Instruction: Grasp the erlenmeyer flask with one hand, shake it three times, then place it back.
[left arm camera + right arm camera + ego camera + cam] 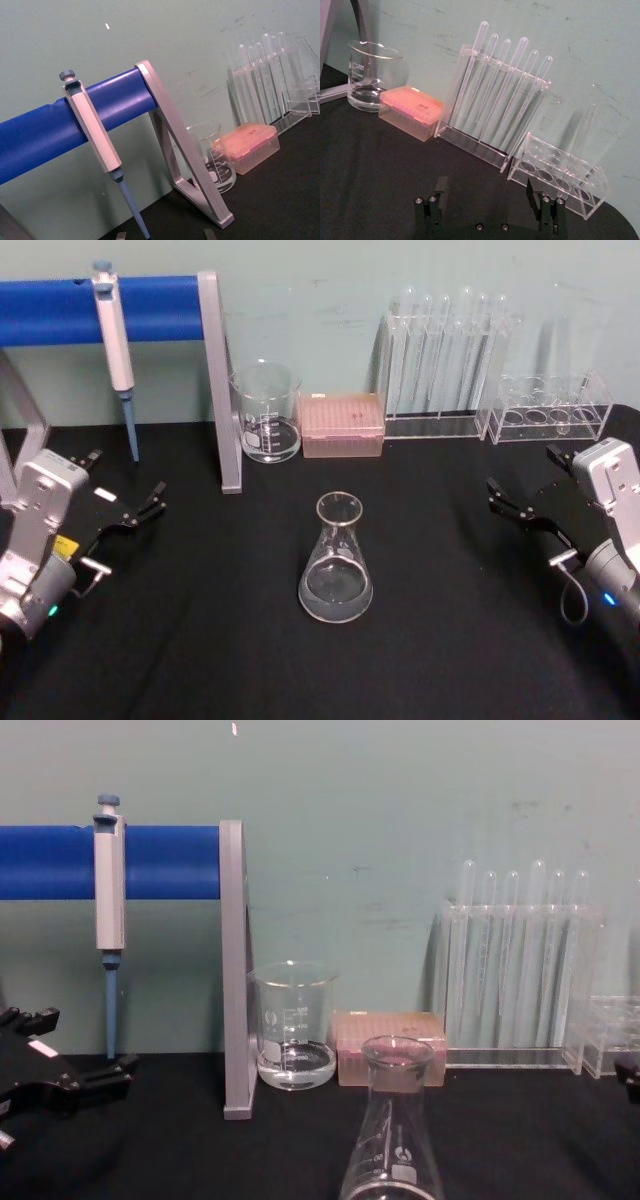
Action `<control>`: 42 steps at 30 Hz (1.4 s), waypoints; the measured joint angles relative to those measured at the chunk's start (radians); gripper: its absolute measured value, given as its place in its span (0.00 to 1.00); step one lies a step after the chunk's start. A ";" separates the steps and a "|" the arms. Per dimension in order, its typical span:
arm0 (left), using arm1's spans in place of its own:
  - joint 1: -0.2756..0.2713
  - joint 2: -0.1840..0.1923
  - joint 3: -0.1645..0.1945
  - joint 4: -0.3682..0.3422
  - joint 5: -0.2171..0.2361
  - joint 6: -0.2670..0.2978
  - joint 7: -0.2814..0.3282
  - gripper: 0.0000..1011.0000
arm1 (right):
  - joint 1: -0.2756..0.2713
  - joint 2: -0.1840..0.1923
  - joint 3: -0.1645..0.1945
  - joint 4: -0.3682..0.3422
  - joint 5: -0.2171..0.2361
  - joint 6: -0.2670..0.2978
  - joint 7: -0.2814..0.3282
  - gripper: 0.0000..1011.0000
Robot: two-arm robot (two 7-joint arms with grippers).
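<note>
The erlenmeyer flask [336, 560], clear glass with a narrow neck and wide base, stands upright on the black table in the middle of the head view. In the chest view the erlenmeyer flask [392, 1145] rises at the bottom centre. My left gripper [127, 475] rests open at the table's left, well apart from the flask; it also appears as the left gripper [85, 1042] at the chest view's left edge. At the far right my right gripper [522, 470] hangs open with nothing in it. The right wrist view has the right gripper [486, 192] with its fingers spread wide over bare table.
Along the back wall stand a glass beaker [267, 412], a pink tip box [342, 425], a tall test tube rack [445, 360] and a low clear rack [550, 405]. A pipette [115, 340] hangs on the blue stand bar [150, 308] with a grey post [220, 380].
</note>
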 joint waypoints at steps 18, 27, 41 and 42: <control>0.000 0.000 0.000 0.000 0.000 0.000 0.000 0.99 | 0.000 0.000 0.000 0.000 0.000 0.000 0.000 0.99; 0.000 0.000 0.000 0.000 0.000 0.000 0.000 0.99 | -0.001 -0.003 0.011 0.001 0.000 0.000 0.016 0.99; 0.000 0.000 0.000 0.000 0.000 0.000 0.000 0.99 | -0.020 0.007 0.060 -0.010 0.051 -0.038 0.134 0.99; 0.000 0.000 0.000 0.000 0.000 0.000 0.000 0.99 | -0.024 0.010 0.064 -0.013 0.057 -0.040 0.143 0.99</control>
